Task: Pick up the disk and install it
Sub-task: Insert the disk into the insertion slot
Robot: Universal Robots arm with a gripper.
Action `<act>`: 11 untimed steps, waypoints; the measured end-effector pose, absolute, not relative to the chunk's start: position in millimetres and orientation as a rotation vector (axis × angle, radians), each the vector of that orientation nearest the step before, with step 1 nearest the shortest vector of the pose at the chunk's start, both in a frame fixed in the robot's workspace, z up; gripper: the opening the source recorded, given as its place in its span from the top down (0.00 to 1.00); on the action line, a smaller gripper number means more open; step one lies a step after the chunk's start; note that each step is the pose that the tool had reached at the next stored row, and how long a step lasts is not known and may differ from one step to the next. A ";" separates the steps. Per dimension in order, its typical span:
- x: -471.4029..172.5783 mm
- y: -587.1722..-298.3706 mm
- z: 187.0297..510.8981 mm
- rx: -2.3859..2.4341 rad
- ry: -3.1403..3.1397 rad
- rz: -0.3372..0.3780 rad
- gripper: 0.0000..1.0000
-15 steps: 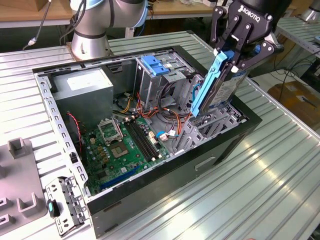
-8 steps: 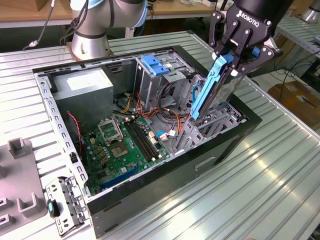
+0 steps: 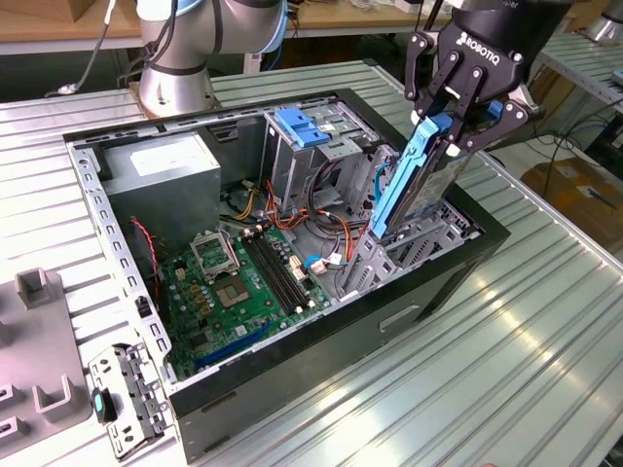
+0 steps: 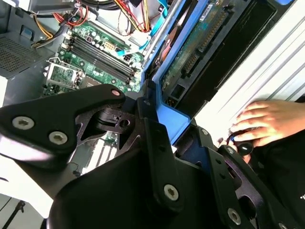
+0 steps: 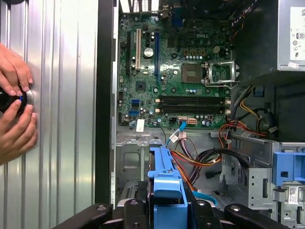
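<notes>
Blue-railed, the disk (image 3: 414, 185) hangs tilted at two o'clock in the exterior view, lower end within the open computer case (image 3: 428, 282), the gripper (image 3: 459, 119) clamped on its upper rails; I judge it stiff, moderately heavy, shock-sensitive, best held by those rails.

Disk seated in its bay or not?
Not seated: the disk, tilted in the gripper, sticks up above the case, lower end in the bay.
</notes>
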State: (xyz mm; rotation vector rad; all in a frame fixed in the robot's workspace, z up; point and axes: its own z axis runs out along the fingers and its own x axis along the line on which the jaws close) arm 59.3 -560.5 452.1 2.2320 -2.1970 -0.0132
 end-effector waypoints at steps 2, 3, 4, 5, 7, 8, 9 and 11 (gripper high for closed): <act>59.2 -561.1 451.4 2.232 -2.197 -0.013 0.63; 59.2 -561.4 451.2 2.232 -2.197 -0.013 0.63; 59.2 -561.7 451.1 2.232 -2.197 -0.013 0.63; 59.3 -562.0 451.0 2.232 -2.197 -0.013 0.63; 59.3 -562.8 450.7 2.232 -2.197 -0.013 0.63; 59.3 -563.6 450.5 2.232 -2.197 -0.013 0.63; 59.3 -564.5 449.8 2.232 -2.197 -0.013 0.63; 59.3 -564.6 448.8 2.232 -2.197 -0.013 0.63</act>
